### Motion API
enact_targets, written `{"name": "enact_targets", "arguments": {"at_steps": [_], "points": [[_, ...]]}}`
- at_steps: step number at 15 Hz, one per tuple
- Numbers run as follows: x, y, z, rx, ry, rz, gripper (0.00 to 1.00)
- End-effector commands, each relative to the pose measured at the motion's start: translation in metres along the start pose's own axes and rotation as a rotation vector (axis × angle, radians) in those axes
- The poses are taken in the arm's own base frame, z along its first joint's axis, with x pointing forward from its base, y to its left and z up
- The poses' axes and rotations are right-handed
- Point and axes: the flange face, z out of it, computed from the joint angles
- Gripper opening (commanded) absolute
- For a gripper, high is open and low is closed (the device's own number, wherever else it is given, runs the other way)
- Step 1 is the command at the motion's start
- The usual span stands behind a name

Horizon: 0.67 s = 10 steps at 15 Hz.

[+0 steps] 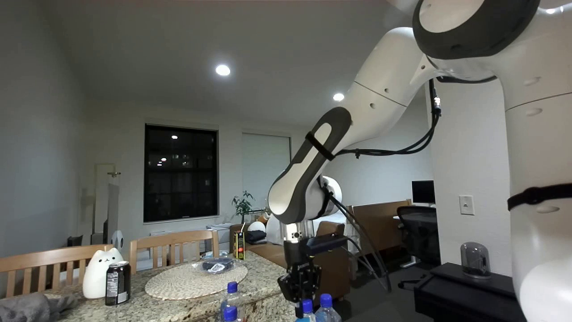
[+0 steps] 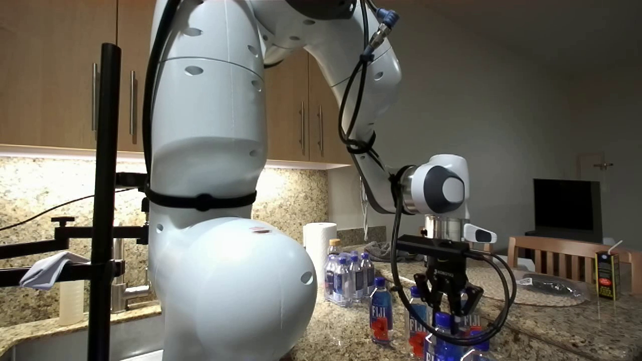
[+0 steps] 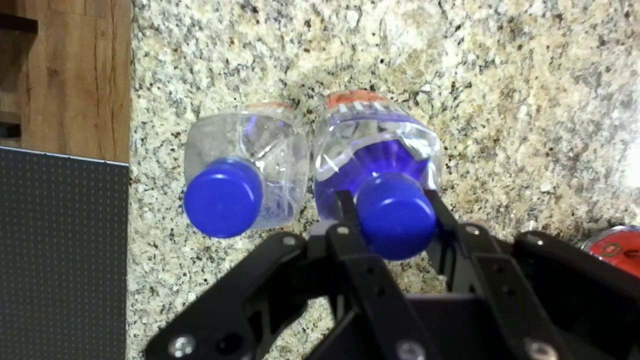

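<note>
the claw (image 3: 391, 200) was drawn in narrow, its black fingers (image 3: 350, 245) on either side of the blue cap (image 3: 397, 215) of a clear bottle (image 3: 392, 150). it appeared to have hold of that bottle at or just under the cap, though the exact contact was hidden. the bottle was at the speckled surface (image 3: 500, 75); whether its base rested there or hung just above could not be told.

just to its left in the wrist view was a second bottle (image 3: 225, 197), the two bodies almost meeting, and farther left the surface ended above a wooden floor (image 3: 75, 75). a red thing (image 3: 617, 250) was cut off at the right edge.

handling this well seemed to call for a firm, even squeeze with the cap centred, since a hold so high and slim could let the body below swing or twist. any travel was best slow and straight up or down, with no drift left into the neighbour. in an exterior view a slack black cable (image 2: 396, 287) looped low beside the claw, near more blue-capped bottles (image 2: 381, 311); it deserved watching, as it could snag one.
</note>
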Motion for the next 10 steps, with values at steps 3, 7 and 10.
{"name": "enact_targets", "arguments": {"at_steps": [3,7,10], "points": [[-0.0092,0.0006,-0.0055,-0.008,0.024,0.027,0.13],[-0.0088,0.0022,-0.0047,-0.007,0.026,0.033,0.13],[-0.0075,0.0035,-0.0052,-0.004,0.034,0.036,0.13]]}}
